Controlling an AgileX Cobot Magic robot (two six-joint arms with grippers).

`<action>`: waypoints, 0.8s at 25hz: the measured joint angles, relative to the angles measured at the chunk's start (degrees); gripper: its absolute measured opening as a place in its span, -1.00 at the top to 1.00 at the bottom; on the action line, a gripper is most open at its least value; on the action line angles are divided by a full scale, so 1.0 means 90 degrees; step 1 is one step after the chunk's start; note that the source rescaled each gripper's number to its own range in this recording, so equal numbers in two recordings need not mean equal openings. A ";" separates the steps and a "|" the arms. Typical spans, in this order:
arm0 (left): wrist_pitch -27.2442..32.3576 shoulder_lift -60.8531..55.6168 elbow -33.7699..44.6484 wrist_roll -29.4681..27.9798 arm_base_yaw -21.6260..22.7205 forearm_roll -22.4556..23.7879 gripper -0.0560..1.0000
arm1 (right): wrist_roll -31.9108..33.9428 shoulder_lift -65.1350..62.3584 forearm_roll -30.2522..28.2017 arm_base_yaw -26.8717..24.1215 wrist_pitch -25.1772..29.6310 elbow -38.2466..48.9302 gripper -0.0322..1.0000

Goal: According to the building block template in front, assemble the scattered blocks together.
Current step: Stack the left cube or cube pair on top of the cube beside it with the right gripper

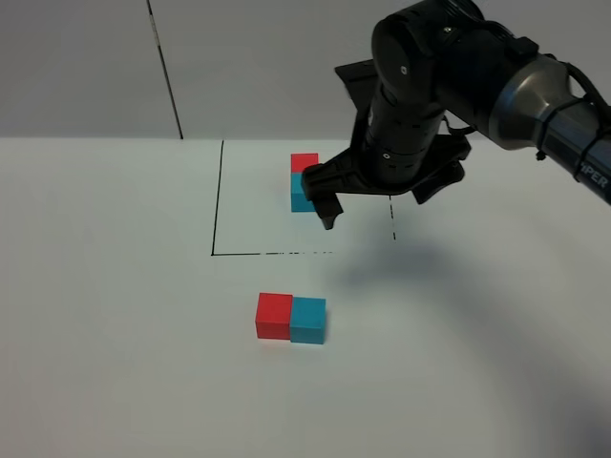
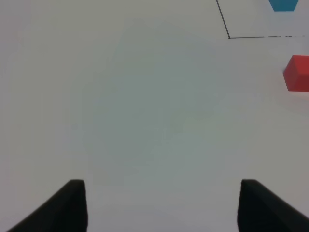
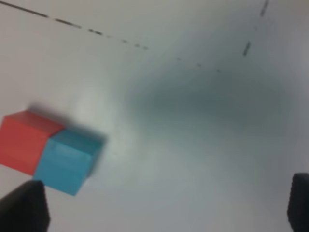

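Observation:
The template stands inside the black-lined square at the back: a red cube (image 1: 305, 161) joined to a cyan-blue cube (image 1: 302, 194). The scattered red cube (image 1: 274, 315) and cyan-blue cube (image 1: 308, 320) sit side by side, touching, in front of the square. They also show in the right wrist view, red (image 3: 23, 140) and cyan-blue (image 3: 66, 160). My right gripper (image 1: 382, 198) hangs open and empty above the square, right of the template. My left gripper (image 2: 164, 208) is open and empty over bare table; its arm is outside the exterior high view.
A black outline (image 1: 216, 200), partly dashed, marks the square on the white table (image 1: 115, 315). The left wrist view shows the scattered red cube (image 2: 297, 72) at its edge and the template's cyan-blue cube (image 2: 284, 4) beyond the line.

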 joint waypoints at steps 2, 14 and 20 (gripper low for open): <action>0.0000 0.0000 0.0000 0.0000 0.0000 0.0000 0.13 | 0.0234 -0.0217 -0.0196 -0.0042 -0.0089 0.0406 -1.00; 0.0000 0.0000 0.0000 0.0000 0.0000 0.0000 0.13 | -0.0187 -0.1712 -0.0195 0.0121 -0.2169 0.2918 -1.00; 0.0000 0.0000 0.0000 0.0000 0.0000 0.0000 0.13 | -0.2663 -0.1504 -0.0115 0.0417 -0.2616 0.2925 -1.00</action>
